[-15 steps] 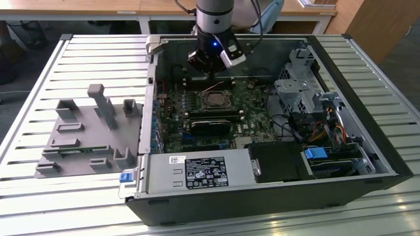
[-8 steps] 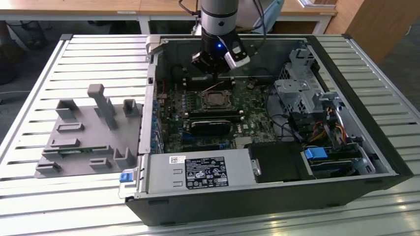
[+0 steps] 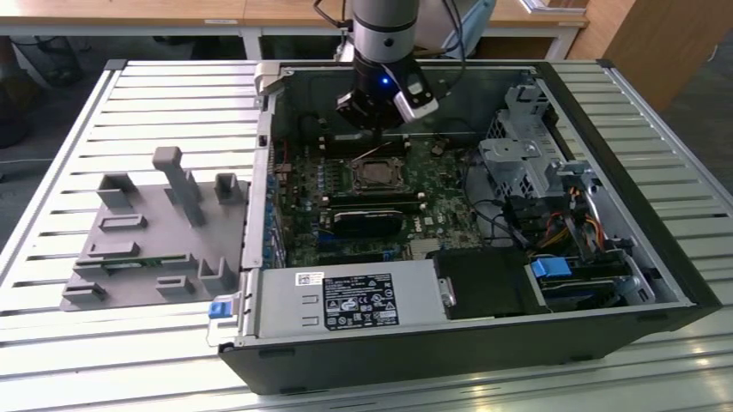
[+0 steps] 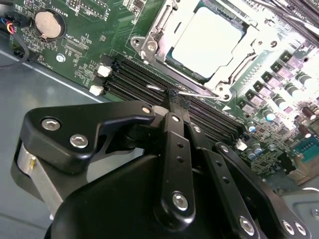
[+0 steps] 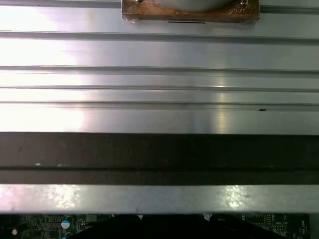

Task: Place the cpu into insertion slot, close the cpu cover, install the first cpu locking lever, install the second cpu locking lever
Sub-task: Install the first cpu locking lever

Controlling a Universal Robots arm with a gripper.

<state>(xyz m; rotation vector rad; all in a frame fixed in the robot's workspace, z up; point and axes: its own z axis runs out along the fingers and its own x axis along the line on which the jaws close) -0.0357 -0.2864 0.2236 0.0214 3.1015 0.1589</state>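
The cpu [image 4: 207, 42], a pale square chip, lies in the insertion slot [image 4: 144, 47] on the green board. The silver cpu cover [image 4: 172, 22] lies flat around it, and the chip's face shows through its window. A thin wire locking lever [image 4: 199, 93] runs along the socket's near side, beside the memory slots. My gripper [image 4: 173, 97] is shut, and its black tips rest against this lever; I cannot tell whether they pinch it. In the exterior view the gripper [image 3: 384, 107] hangs inside the open computer case, just behind the insertion slot [image 3: 376, 176].
Long black memory slots [image 4: 134, 79] lie between the gripper and the socket. A coin battery [image 4: 48, 25] sits on the board. A drive cage [image 3: 521, 163], cables and a power supply [image 3: 343, 300] crowd the case. A grey fixture [image 3: 149, 232] stands on the slatted table [image 5: 159, 79].
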